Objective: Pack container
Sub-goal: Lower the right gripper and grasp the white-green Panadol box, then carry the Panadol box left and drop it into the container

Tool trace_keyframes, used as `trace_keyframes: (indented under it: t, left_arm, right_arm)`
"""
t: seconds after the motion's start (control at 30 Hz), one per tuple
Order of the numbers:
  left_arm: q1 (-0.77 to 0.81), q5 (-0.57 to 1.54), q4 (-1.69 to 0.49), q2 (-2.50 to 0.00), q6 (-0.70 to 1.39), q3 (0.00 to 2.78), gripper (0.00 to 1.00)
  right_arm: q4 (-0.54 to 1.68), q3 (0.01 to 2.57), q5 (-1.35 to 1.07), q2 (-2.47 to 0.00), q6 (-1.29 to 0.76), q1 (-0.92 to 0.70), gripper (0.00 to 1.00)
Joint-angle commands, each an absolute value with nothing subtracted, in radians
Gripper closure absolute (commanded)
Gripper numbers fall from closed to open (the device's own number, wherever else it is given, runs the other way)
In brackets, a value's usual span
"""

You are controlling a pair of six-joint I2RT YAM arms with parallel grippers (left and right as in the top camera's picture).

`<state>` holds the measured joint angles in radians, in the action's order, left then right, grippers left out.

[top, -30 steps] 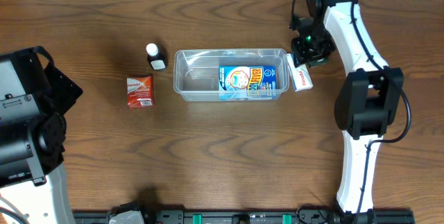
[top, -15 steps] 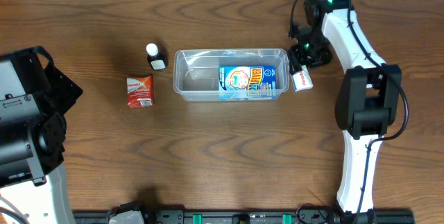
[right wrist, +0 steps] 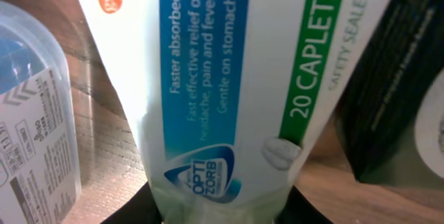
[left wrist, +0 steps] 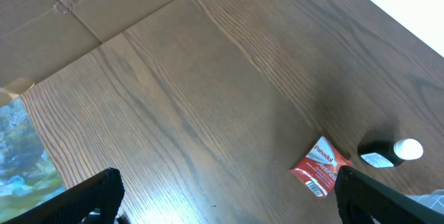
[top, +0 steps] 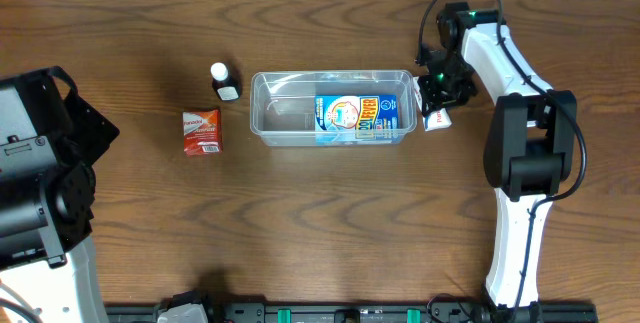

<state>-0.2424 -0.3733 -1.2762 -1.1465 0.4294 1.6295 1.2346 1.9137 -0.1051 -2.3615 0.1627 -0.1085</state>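
The clear container stands mid-table with a blue printed carton lying inside it. Its wall also shows in the right wrist view. My right gripper is down at the container's right end, and its fingers press both sides of a white caplet box that rests on the table there. My left gripper is open and empty, held above the table at the far left. A red sachet pack and a small dark bottle with a white cap lie left of the container.
The left arm's wrist and gripper fill the left edge. The right arm runs down the right side. A dark object sits right of the caplet box in the right wrist view. Cardboard lies beyond the table edge.
My right gripper has moved down and forward onto the white caplet box beside the container. The left arm and the other objects have not moved.
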Motion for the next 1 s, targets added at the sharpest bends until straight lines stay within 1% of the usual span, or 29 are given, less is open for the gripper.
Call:
trace_keyframes:
  t: [0.0,0.2,0.4,0.53,0.7,0.97]
  left_arm:
    - [-0.249,-0.386,-1.279,-1.15,0.424,1.649,0.02]
    - [-0.249,-0.386,-1.279,-1.15,0.424,1.649,0.02]
    - [-0.249,-0.386,-1.279,-1.15,0.424,1.649,0.02]
    - [-0.249,-0.386,-1.279,-1.15,0.424,1.649,0.02]
    - [-0.249,-0.386,-1.279,-1.15,0.424,1.649,0.02]
    - [-0.249,-0.386,-1.279,-1.15,0.424,1.649,0.02]
  right_arm:
    - [1.247,1.952,-0.101,-2.36,0.15,-0.098,0.74]
    - [1.315,2.088,-0.101,-2.36,0.151,-0.098,0.73]
    - [1.395,2.302,-0.101,-2.36,0.157,-0.099,0.73]
    - [1.458,2.422,-0.104,-2.36,0.239,-0.118,0.75]
    - [1.518,2.515,-0.134,-2.36,0.325,-0.183,0.78]
    - [1.573,2.553,-0.251,-2.36,0.432,-0.327,0.76]
